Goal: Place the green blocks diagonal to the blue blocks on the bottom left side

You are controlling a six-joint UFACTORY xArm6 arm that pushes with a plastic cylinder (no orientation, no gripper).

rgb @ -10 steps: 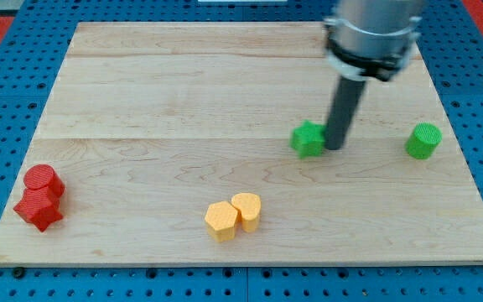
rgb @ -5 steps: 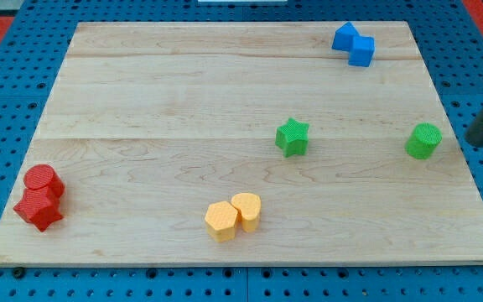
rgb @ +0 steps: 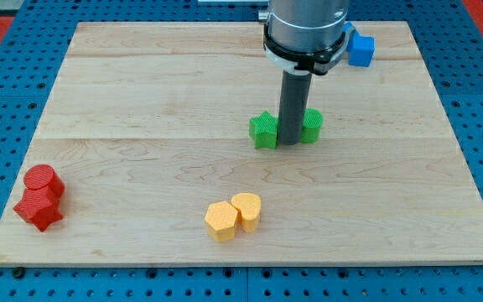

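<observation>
My tip (rgb: 291, 142) rests on the board between two green blocks, touching or nearly touching both. The green star block (rgb: 263, 131) is just to its left. The green cylinder block (rgb: 312, 125) is just to its right, partly hidden by the rod. The blue blocks (rgb: 360, 49) sit at the view's top right, the triangle partly hidden behind the arm; the cube shows plainly.
Two red blocks (rgb: 39, 197) sit together at the view's bottom left. Two yellow blocks (rgb: 233, 216) sit together at the bottom centre. The wooden board (rgb: 141, 92) lies on a blue pegboard.
The green cylinder has moved left from the right side to beside the green star, which shifted slightly left. The rod has moved from the right edge to between the two green blocks.
</observation>
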